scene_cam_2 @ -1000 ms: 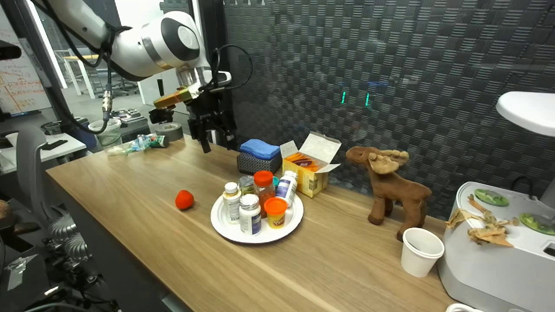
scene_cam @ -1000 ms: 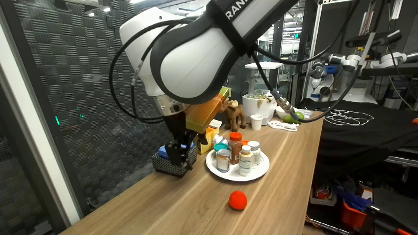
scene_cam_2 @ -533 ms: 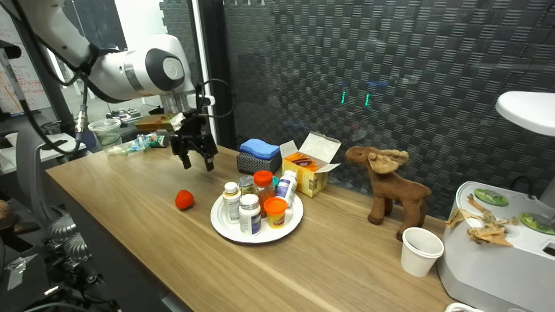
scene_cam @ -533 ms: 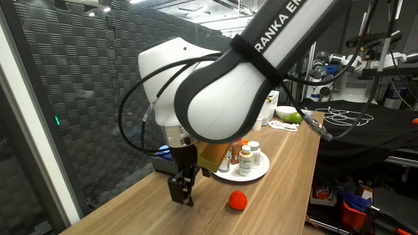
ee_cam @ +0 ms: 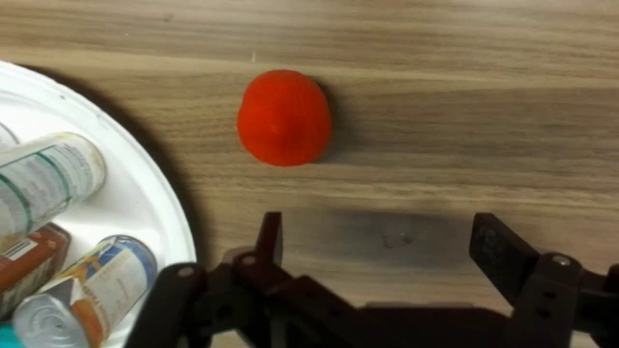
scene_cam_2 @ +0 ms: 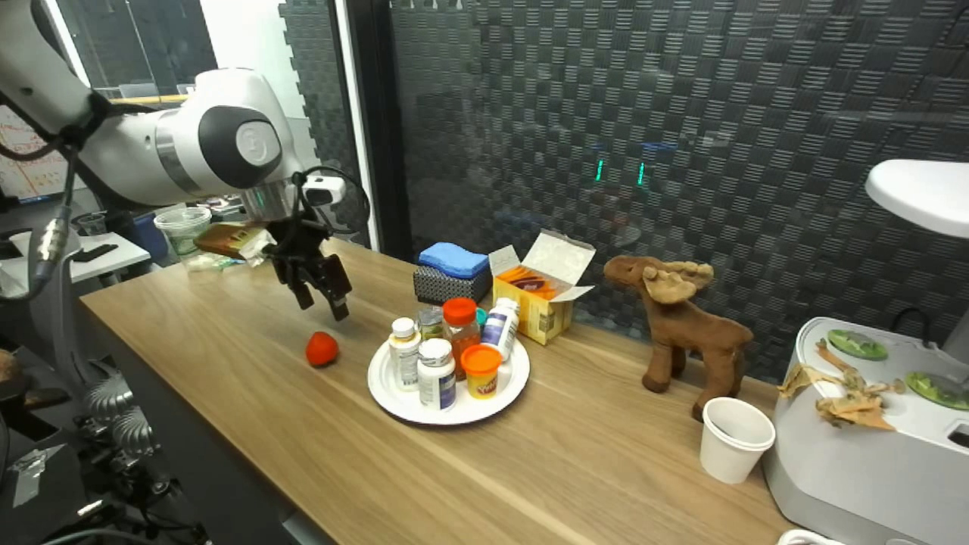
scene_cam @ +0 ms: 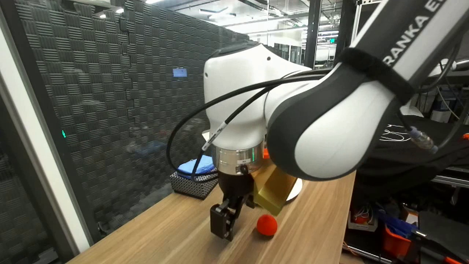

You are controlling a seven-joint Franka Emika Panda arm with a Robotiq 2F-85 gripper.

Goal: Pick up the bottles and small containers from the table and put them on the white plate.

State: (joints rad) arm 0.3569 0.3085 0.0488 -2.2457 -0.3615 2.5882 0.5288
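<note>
The arm point(scene_cam: 238, 95) and its pincer point(ee_cam: 378, 227) have shifted over the last second: the pincer is now lower and nearer the rounded red object point(ee_cam: 285, 118), farther from the blue sponge point(scene_cam_2: 454, 260) on the dark patterned box point(scene_cam_2: 453, 288), while in an exterior view the white plate point(scene_cam_2: 515, 382) and its load stay put. The jaws stand wide apart above the surface point(scene_cam_2: 598, 446), bare wood grain showing between them; the rounded red object rests near them, apart from both the pincer and the white plate. Grouped on the white plate are a cream bottle point(scene_cam_2: 406, 363) with a white cap, an upright white bottle point(scene_cam_2: 437, 382) with a purplish label, an orange-lidded yellow tub point(scene_cam_2: 482, 372), a red-capped jar point(scene_cam_2: 462, 337), a silvery-topped can point(scene_cam_2: 431, 324) and a tilted white bottle point(scene_cam_2: 500, 331) on the side toward the open yellow carton point(scene_cam_2: 534, 312); a teal lid point(scene_cam_2: 481, 317), mostly hidden, shows beside the red-capped jar. The carton stands just beside the dark patterned box, and a brown plush moose point(scene_cam_2: 685, 329) stands farther along the surface, beyond it a white cup point(scene_cam_2: 727, 450).
</note>
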